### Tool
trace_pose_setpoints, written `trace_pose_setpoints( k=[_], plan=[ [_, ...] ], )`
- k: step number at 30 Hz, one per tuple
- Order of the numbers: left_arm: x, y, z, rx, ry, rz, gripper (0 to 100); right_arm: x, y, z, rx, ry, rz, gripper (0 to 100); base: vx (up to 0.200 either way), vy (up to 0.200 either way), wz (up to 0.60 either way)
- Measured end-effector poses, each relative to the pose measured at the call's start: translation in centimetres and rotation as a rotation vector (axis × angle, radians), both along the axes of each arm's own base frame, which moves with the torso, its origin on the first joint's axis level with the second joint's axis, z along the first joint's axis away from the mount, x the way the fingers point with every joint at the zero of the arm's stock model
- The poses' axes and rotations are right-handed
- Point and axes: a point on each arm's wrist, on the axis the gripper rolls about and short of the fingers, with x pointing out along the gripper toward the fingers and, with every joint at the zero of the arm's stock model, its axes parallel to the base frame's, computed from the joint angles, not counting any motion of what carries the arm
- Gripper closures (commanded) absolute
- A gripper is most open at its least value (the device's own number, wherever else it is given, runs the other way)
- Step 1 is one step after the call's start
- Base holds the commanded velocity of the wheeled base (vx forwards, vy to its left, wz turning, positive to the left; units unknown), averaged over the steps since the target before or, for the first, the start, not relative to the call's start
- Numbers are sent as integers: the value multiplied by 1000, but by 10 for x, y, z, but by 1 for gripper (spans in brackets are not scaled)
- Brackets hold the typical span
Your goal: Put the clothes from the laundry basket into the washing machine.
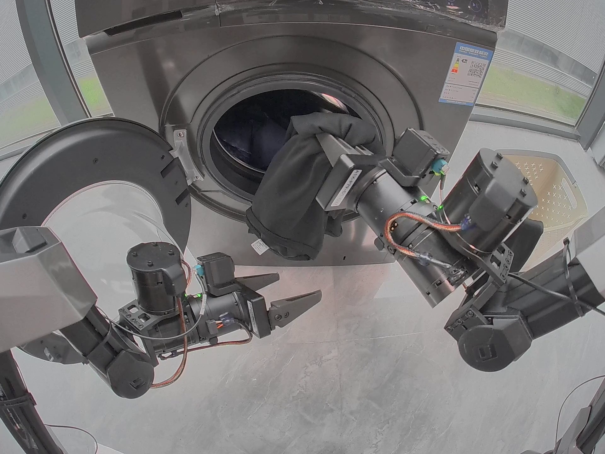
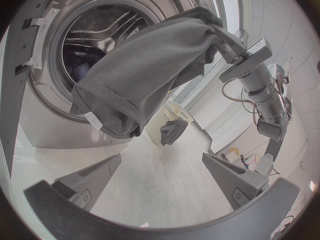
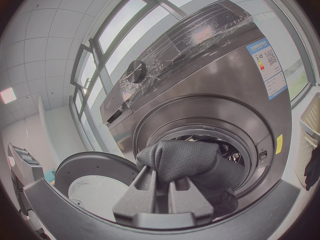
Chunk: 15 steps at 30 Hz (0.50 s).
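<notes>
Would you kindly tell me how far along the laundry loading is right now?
Done: the door stands open and some dark clothing lies inside the drum. In hand: the right gripper is shut on a dark grey garment at the drum's mouth, most of it hanging outside. Left: pushing it in, and another dark garment draped on the laundry basket. The left gripper is open and empty.

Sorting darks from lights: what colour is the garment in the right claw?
Dark grey garment, fine mesh weave; clearest in the left wrist view.
</notes>
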Motion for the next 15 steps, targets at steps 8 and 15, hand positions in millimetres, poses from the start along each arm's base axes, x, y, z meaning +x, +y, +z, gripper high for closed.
trace_pose_setpoints(
  k=[8,15],
  plan=[
    [15,0,-2,-7,-14,79,0,0,0,0,0,0,0,100,0,0,0],
    [28,-5,-2,-16,-36,124,0,0,0,0,0,1,-2,100,0,0,0]
  ],
)
